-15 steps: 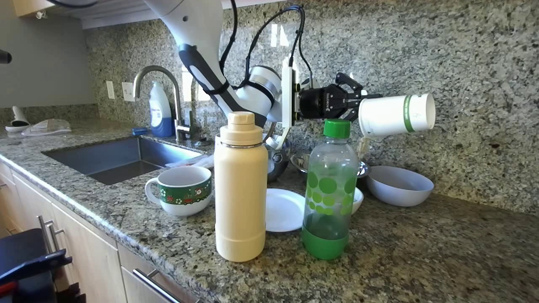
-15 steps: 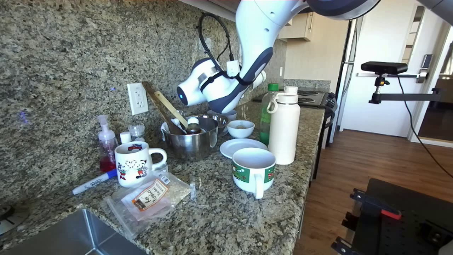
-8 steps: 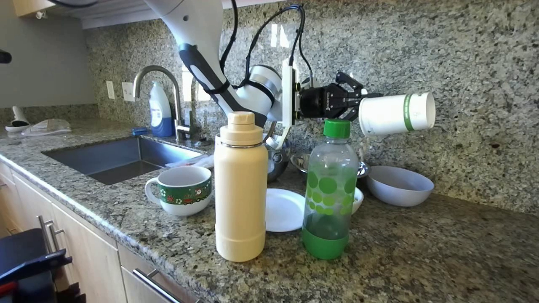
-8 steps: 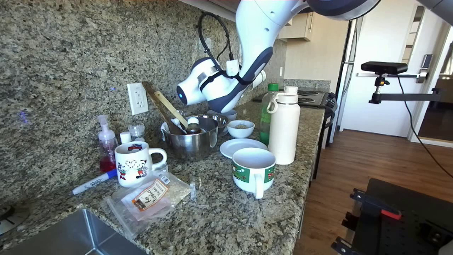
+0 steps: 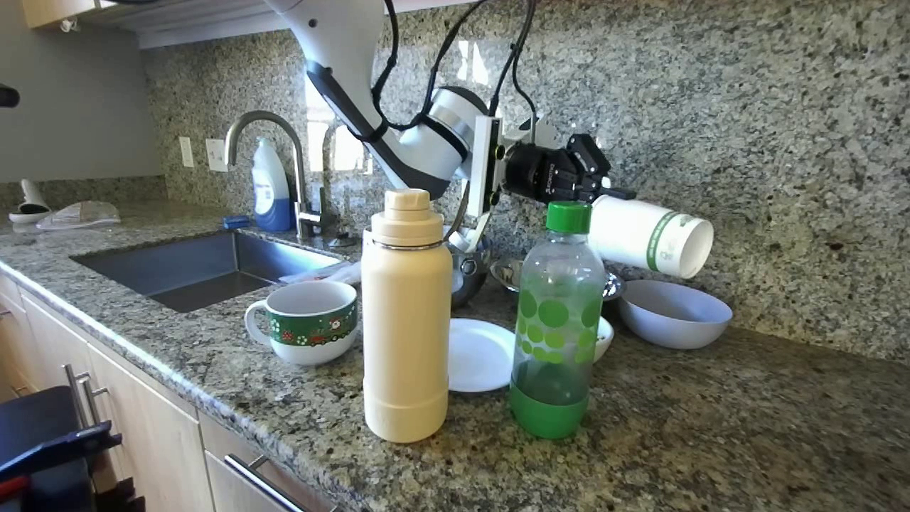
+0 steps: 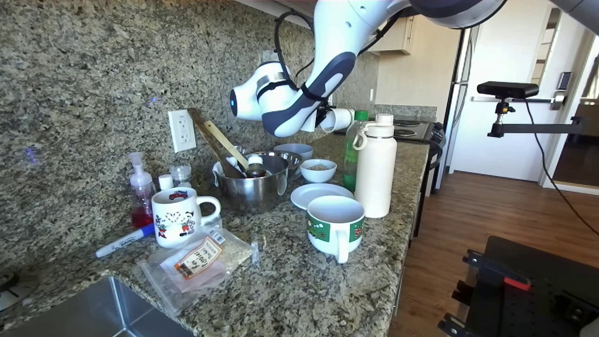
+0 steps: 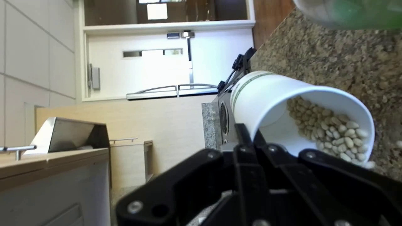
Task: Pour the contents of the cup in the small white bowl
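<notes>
My gripper (image 7: 249, 133) is shut on the rim wall of the white cup (image 7: 273, 94), which also shows with its green band in an exterior view (image 5: 643, 231). One finger is inside the cup, one outside. Pale beans (image 7: 333, 131) lie inside it, reaching the rim. The cup is held above the counter on its side, base lower than mouth. The small white bowl (image 6: 318, 175) stands on the counter and holds some beans. It is mostly hidden behind the green bottle in an exterior view (image 5: 603, 338). The cup is partly hidden by the bottle in both exterior views (image 6: 338, 120).
The green bottle (image 5: 554, 313) and tall cream flask (image 5: 405, 320) stand in front. A flat white dish (image 5: 483, 355) lies beside them. A wider greyish-white bowl (image 5: 675, 320) stands by the granite wall. A steel bowl (image 6: 255, 189) with utensils and a green-patterned mug (image 6: 337, 229) are near.
The cup's base has swung down and its mouth has tipped up, with the wrist rotating. Beans falling from the mouth earlier no longer show. The arm has shifted slightly.
</notes>
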{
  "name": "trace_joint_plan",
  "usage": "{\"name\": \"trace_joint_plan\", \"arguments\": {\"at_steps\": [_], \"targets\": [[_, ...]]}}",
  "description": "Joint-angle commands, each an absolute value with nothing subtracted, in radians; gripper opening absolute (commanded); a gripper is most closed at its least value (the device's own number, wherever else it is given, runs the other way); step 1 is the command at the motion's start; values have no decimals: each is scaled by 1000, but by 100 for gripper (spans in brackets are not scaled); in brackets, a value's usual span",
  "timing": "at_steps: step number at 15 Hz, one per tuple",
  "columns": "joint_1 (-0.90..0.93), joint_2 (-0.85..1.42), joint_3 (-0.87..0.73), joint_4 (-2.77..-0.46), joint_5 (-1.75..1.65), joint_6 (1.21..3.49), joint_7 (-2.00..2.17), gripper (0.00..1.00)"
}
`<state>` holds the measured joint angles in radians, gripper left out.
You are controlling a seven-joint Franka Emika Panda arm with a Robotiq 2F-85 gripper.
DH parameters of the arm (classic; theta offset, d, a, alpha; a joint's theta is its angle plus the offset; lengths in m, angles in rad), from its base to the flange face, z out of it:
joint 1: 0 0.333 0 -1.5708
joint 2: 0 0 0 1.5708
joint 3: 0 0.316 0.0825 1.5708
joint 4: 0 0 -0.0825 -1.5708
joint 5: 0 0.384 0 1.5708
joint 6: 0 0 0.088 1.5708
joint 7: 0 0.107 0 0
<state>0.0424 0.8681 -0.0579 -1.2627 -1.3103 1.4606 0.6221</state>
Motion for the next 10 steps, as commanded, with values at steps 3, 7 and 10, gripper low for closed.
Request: {"name": "trace_joint_plan", "arguments": {"at_steps": [3,7,10], "targets": [[-2,810,-47,-1262,-1124,1537,763,1],[-16,793,-70,-1253,-1076,1658,842,1],[-32,771,-76,-1258,-1033,1767,902,1]]}}
